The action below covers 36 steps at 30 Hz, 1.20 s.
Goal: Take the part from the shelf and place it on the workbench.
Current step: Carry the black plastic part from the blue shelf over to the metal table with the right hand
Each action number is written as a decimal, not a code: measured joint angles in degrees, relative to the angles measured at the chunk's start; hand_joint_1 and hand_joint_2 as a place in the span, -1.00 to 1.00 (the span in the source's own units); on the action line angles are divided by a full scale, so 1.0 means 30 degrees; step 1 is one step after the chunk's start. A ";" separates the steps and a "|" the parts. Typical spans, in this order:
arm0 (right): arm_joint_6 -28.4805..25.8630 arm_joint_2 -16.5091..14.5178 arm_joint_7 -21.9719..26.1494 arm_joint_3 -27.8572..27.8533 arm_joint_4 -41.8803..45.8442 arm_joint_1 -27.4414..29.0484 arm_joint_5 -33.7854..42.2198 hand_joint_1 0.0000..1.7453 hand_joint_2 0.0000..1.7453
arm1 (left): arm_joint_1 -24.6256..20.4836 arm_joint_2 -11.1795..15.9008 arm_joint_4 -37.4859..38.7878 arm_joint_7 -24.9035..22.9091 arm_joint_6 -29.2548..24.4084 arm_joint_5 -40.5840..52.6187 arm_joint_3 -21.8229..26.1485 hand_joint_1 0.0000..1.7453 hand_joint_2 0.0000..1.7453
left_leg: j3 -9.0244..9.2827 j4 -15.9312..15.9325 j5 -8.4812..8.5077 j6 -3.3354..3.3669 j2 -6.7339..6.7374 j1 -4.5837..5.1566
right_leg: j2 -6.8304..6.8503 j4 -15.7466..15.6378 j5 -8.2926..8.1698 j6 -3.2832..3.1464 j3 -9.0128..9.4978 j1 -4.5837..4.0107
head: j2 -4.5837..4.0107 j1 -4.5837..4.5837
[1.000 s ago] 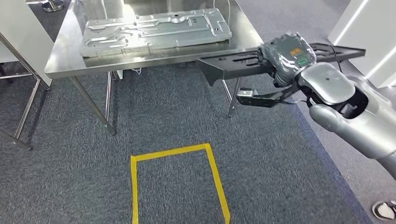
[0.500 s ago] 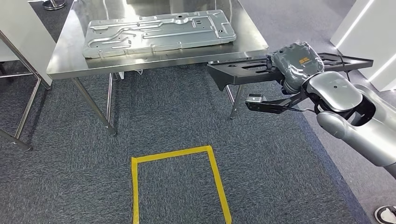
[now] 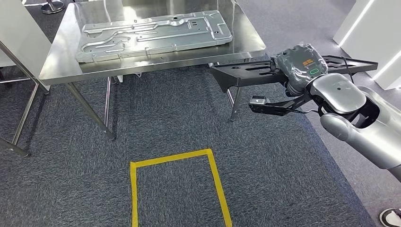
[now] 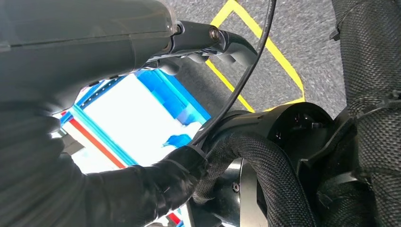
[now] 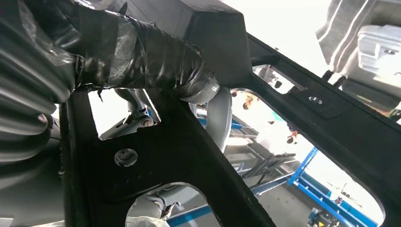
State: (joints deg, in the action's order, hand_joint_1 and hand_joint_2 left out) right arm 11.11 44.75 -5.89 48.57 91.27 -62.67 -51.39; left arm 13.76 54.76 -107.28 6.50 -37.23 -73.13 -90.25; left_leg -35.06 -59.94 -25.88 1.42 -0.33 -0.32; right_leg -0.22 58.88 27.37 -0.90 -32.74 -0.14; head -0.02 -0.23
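1. One long black part (image 3: 257,72), a flat frame with cut-out openings, is held level in the air by the right hand (image 3: 299,61), just off the near right corner of the desk (image 3: 61,66).
2. The right hand's fingers (image 5: 156,61) are wrapped around a bar of the part and grip it; in the right wrist view the part (image 5: 189,156) shows as dark bars crossing in front of bright openings.
3. The part's left end reaches in front of the desk's right front leg, and its right end sticks out past the hand toward the white wall panels (image 3: 373,33).
4. On the steel desk lies a large stamped grey metal panel (image 3: 153,34), flat, running most of the desk's length and well apart from the black part.
5. The part is in the air beside the desk's edge and does not rest on the desk.
6. The left hand (image 4: 94,56) appears in the left wrist view as a grey cover with dark fingers (image 4: 208,40) held open; nothing can be seen in them.
7. On the grey carpet (image 3: 283,179) below, yellow tape (image 3: 177,155) marks three sides of a rectangle in front of the desk.
8. At the lower right corner of the head view a shoe (image 3: 390,216) stands on the floor.
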 joint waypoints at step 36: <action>0.0131 -0.2177 -0.0075 0.0421 -0.0142 0.0091 -0.0361 1.00 1.00 | -0.0324 0.0246 0.0365 -0.0237 0.1479 0.0393 0.0000 -1.00 1.00 | 0.0348 0.0572 0.0021 0.0359 -0.0021 -0.0053 | 0.0057 0.1040 0.0921 0.0568 0.0415 0.0148 | 0.0000 -0.0013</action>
State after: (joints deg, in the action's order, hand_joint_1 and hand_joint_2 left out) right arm 11.50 38.22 -6.11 49.83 90.85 -62.40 -52.47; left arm 12.78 55.49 -106.19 5.79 -32.80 -71.95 -90.25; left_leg -34.02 -58.22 -25.82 2.50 -0.39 -0.48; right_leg -0.05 62.00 30.13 0.80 -31.49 0.31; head -0.02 -0.27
